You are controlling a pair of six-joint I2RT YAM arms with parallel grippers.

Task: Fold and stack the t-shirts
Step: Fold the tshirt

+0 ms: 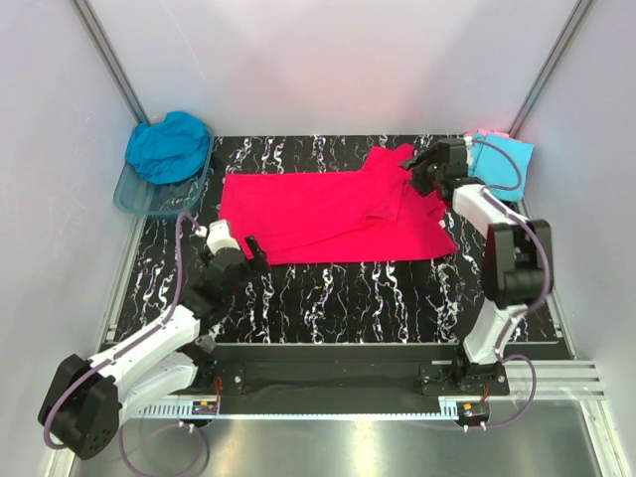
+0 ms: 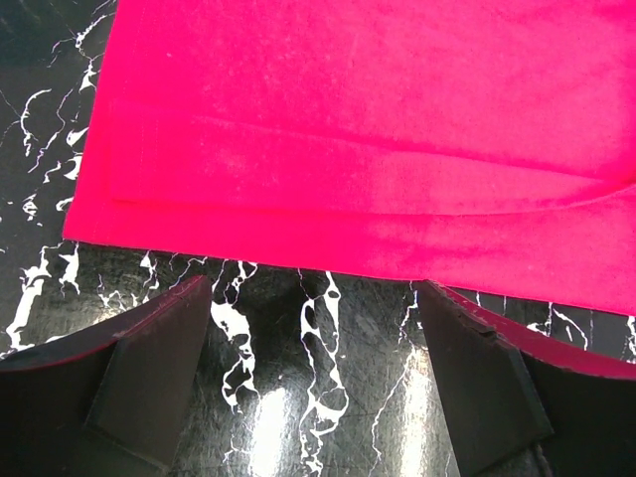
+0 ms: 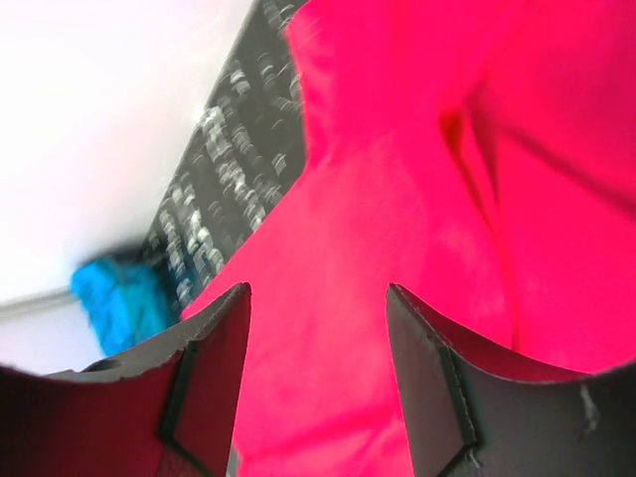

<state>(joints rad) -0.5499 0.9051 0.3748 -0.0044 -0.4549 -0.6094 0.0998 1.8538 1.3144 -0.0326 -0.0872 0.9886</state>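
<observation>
Left tool (image 2: pixel 313 298), jaws parted and empty, hovers over bare worktop (image 2: pixel 298 397) just short of the near hem of the pink-red t-shirt (image 1: pixel 318 214), which lies spread across the far middle. Right tool (image 1: pixel 422 171), likewise open, hangs above the shirt's rumpled sleeve end near the right edge. Step judged: taking hold for a fold. Next, both tools must lower and pinch the cloth edges.

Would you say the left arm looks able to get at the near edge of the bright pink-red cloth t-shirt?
Probably yes: the left gripper hangs open just short of the bright pink-red t-shirt's hem, only black marbled table between.
</observation>
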